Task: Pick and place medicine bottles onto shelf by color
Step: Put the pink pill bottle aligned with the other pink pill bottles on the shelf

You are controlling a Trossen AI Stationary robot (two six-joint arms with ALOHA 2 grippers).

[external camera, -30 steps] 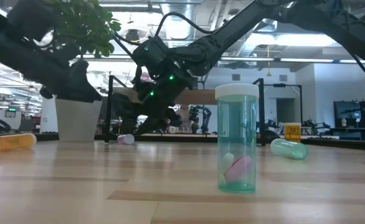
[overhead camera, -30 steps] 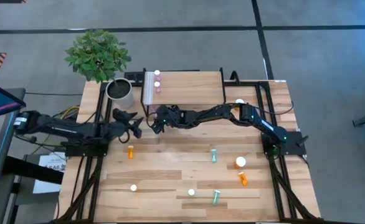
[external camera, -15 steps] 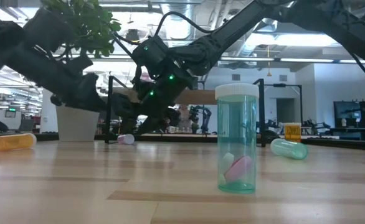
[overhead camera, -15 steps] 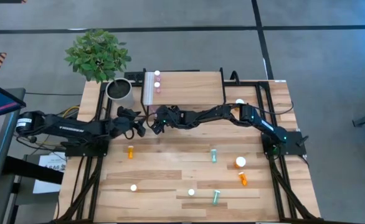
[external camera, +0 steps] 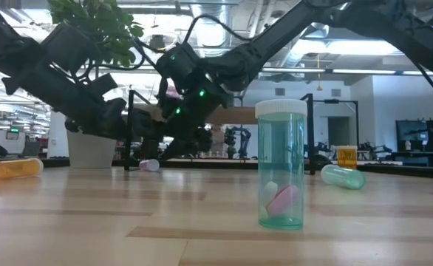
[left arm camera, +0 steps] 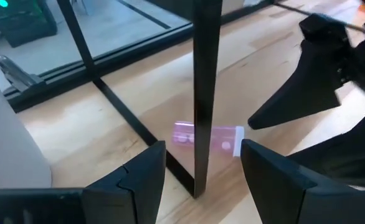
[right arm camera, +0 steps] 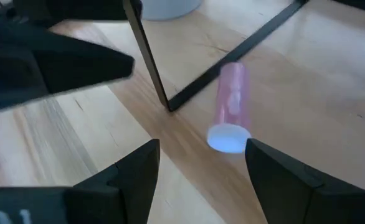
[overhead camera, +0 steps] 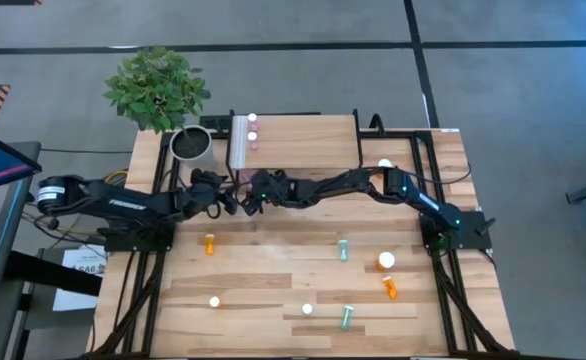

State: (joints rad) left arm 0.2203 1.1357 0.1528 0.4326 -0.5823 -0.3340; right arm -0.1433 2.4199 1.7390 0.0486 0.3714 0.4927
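A pink medicine bottle [left arm camera: 215,138] with a white cap [right arm camera: 227,138] lies on its side on the table, beside a black leg [left arm camera: 201,93] of the shelf [overhead camera: 303,140]. My left gripper [left arm camera: 202,149] stands open just short of it, with the leg between the gripper and the bottle. From the other side my right gripper [right arm camera: 202,146] is open close to the bottle's cap end, touching nothing. In the high view both grippers [overhead camera: 231,204] [overhead camera: 246,203] nearly meet at the shelf's near left corner. Two pink bottles [overhead camera: 252,127] stand on the shelf.
A potted plant [overhead camera: 191,147] stands left of the shelf. Loose bottles lie on the near table: an orange one [overhead camera: 210,243], a teal one [overhead camera: 342,250], orange ones [overhead camera: 387,275] and a teal one [overhead camera: 346,317]. A teal bottle [external camera: 281,166] stands upright close to the low camera.
My left gripper has swung toward the table's right and far side and sunk a little, closing in on the shelf's leg and the lying pink bottle. My right gripper has kept still. The bottle has not moved.
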